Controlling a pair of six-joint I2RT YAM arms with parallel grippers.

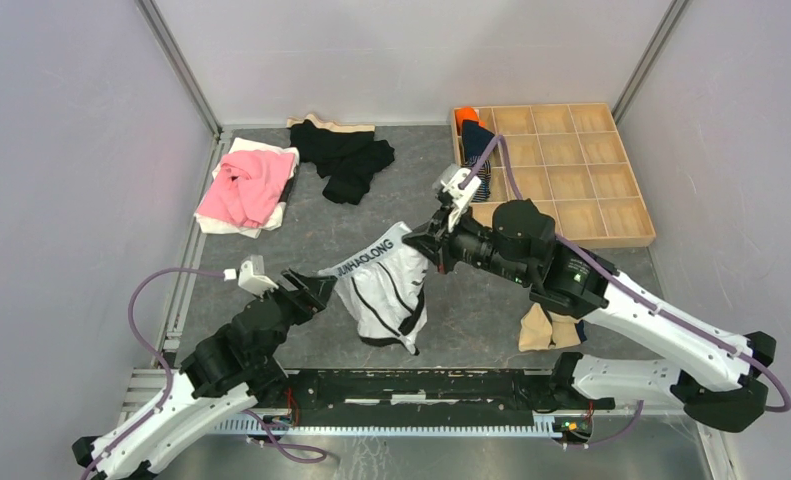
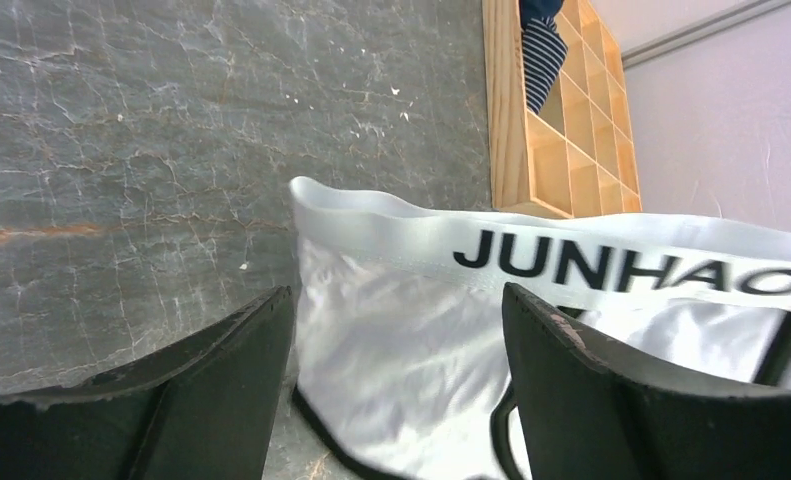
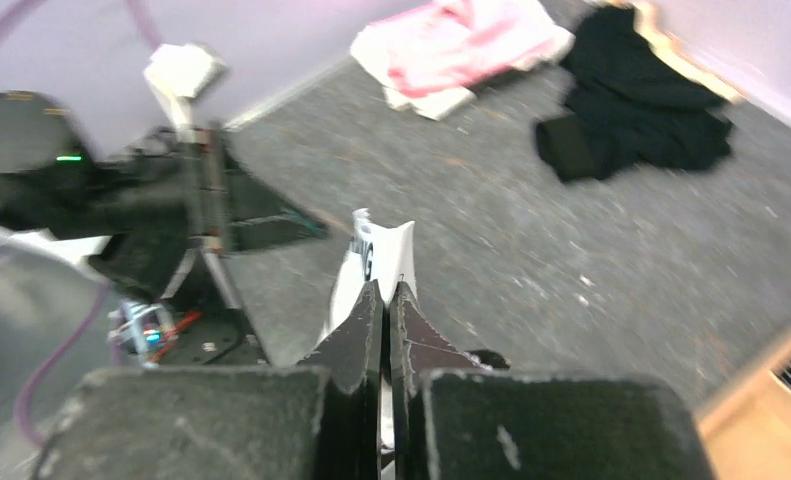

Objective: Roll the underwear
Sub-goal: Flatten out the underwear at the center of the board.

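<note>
The white underwear [image 1: 381,290] with black trim and a lettered waistband hangs in the air over the table's middle. My right gripper [image 1: 413,240] is shut on the right end of its waistband; in the right wrist view the white cloth [image 3: 381,245] sticks out past the closed right gripper [image 3: 385,285]. My left gripper [image 1: 316,290] is open just left of the waistband's other end. In the left wrist view the underwear's corner [image 2: 401,340] lies between the spread fingers of the left gripper [image 2: 399,292], untouched. Navy striped underwear [image 1: 476,150] sits in a left compartment of the tray.
A wooden compartment tray [image 1: 611,243] stands at the back right, with an orange item [image 1: 466,117] in its corner cell. A pink garment [image 1: 246,185] on white cloth and black garments [image 1: 346,155] lie at the back left. A tan cloth [image 1: 536,328] lies by the right arm.
</note>
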